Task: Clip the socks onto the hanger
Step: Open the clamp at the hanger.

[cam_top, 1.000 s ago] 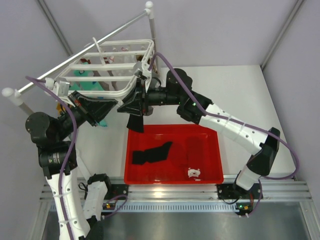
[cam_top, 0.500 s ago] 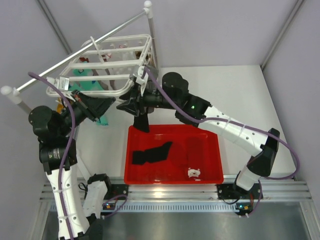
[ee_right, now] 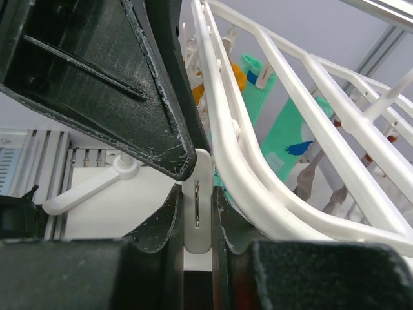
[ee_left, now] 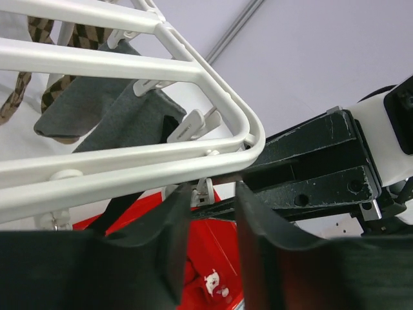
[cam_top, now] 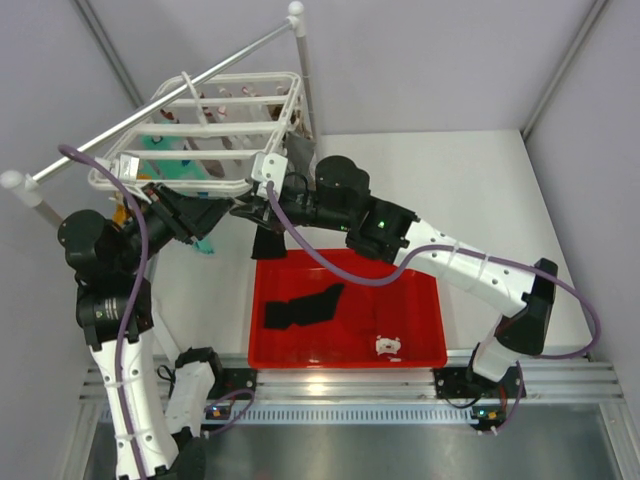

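Note:
The white slatted hanger hangs from the rail at the back left. In the right wrist view my right gripper is shut on one of its white clips, under the hanger's near right corner. From the left, my left gripper stands open just below the hanger's rim, nothing between its fingers. From above, the two grippers almost meet. A dark sock hangs below them; I cannot tell what holds it. A black sock and a dark red sock lie in the red bin.
The metal rail with white-capped poles slants across the back left. Grey socks, brown patterned ones and teal ones hang from other clips. A small white object lies in the bin's near right corner.
The hanger has swung to the left and its near right corner sits lower. My right arm has followed it leftward. The left arm has barely shifted.

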`<state>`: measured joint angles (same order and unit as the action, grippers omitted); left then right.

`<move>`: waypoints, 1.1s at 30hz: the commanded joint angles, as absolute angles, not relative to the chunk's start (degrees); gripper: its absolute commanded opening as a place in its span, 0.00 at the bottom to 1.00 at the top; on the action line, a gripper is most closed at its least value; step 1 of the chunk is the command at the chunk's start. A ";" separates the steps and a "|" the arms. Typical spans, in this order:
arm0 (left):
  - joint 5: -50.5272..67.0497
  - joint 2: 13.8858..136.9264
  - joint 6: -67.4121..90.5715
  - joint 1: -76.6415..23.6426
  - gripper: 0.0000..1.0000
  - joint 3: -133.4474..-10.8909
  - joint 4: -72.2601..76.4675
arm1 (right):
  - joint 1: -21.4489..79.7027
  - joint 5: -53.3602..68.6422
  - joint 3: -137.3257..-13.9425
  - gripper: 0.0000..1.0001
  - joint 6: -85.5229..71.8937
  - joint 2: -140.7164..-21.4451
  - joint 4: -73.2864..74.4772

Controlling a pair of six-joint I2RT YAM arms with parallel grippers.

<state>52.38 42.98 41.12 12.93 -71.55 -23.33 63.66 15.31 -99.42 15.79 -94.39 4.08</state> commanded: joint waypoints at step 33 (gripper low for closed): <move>48.25 42.80 51.06 13.01 0.56 -72.33 -19.52 | 64.60 18.20 -99.23 0.00 21.01 -90.18 -1.76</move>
<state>48.53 42.02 48.40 12.82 -72.58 -25.10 63.75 17.67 -99.00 20.21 -92.60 2.55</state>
